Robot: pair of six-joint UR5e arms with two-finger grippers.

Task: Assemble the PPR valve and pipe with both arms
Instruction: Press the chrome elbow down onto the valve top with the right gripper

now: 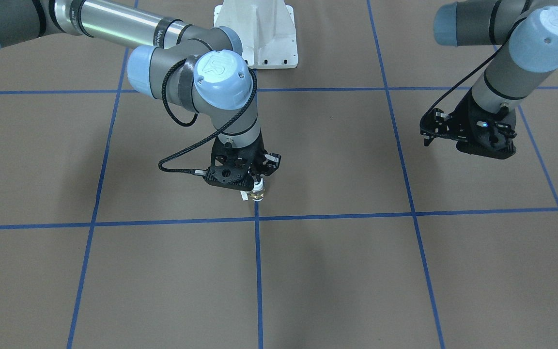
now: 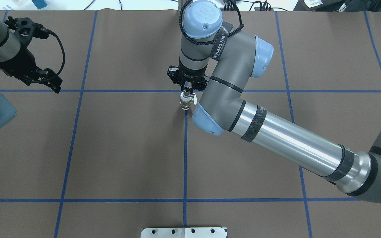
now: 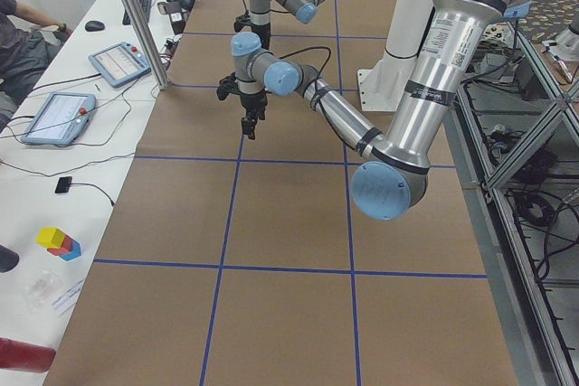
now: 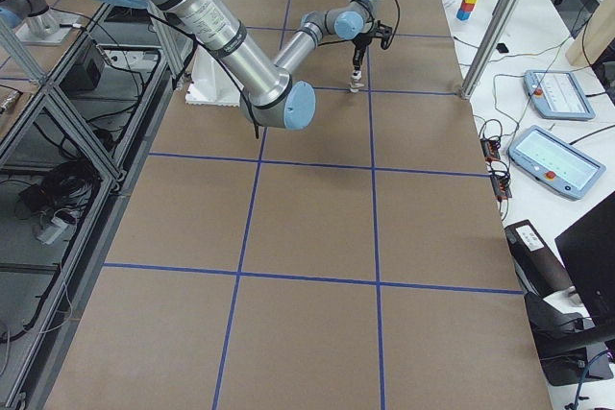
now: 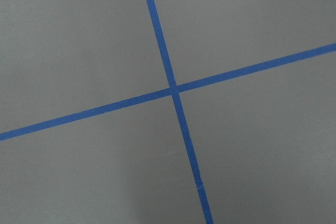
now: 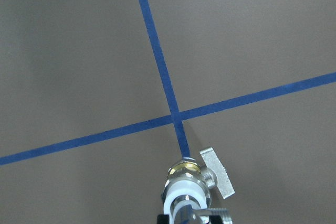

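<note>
The PPR valve (image 6: 186, 187) runs off the right wrist view's bottom edge. The left pincer (image 1: 486, 149) is wide open and empty.

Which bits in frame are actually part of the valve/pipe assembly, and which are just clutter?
Job:
- PPR valve, held by the right gripper
- the pipe isn't clearly visible

Lying about:
- white pedestal
- teach pendants and coloured blocks on the side bench
</note>
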